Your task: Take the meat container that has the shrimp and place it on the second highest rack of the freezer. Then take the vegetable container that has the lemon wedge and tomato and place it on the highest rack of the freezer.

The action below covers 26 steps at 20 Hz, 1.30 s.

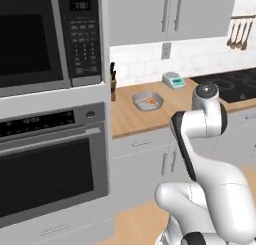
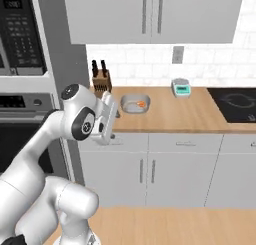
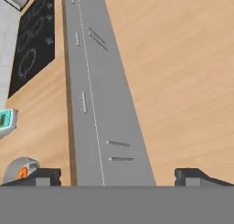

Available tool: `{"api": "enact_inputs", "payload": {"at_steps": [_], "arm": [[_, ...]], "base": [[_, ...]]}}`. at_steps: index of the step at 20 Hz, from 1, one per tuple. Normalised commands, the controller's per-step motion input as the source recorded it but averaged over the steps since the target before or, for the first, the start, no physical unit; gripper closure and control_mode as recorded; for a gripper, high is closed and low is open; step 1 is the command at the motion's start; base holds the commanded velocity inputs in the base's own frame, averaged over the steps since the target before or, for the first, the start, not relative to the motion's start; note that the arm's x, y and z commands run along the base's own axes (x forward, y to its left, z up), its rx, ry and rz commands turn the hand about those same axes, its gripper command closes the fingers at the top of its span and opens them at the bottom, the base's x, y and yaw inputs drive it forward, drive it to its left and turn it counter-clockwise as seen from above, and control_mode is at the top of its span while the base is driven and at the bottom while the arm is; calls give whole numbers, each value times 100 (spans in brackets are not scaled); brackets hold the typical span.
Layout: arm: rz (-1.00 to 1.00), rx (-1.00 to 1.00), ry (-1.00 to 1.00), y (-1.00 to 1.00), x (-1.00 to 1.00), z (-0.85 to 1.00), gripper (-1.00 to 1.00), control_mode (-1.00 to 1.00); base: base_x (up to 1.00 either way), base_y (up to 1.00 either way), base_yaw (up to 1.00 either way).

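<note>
Grey and shallow, the meat container (image 1: 148,101) sits on the wooden worktop (image 1: 135,120) with its small orange shrimp (image 2: 142,104) inside, between the knife block (image 2: 101,79) and the small teal-faced kitchen scale (image 2: 181,87), well back from the front edge. The end effector (image 3: 118,177) hangs out in front of the grey cabinet fronts (image 3: 98,104), well apart from the tray; its two dark tips stand wide apart with nothing between them, so it is spread and empty. The step in hand is judged to be the reach for the shrimp tray. To do it well, bring the hand up over the worktop edge, square the tips across one rim of the tray rather than across the whole body, and come down gently enough that the shrimp does not tip out. The microwave (image 1: 45,36) keypad and clock and the oven (image 1: 52,166) display carry markings too blurred to read; no brand can be made out.
</note>
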Motion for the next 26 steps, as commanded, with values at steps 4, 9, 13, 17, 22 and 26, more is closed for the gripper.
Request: {"api": "enact_inputs", "payload": {"at_steps": [4,9,13,17,22,26], "arm": [[0,0,0,0,0,0,-100,100],[0,0,0,0,0,0,-100,100],[0,0,0,0,0,0,-100,100],[0,0,0,0,0,0,-100,100],[0,0,0,0,0,0,-100,100],[16,22,23,-24,14,-1,-100,-100]], "base": [[54,-67,46],[36,-85,27],[71,-42,20],[93,-6,25],[75,-15,18],[15,-8,1]]}}
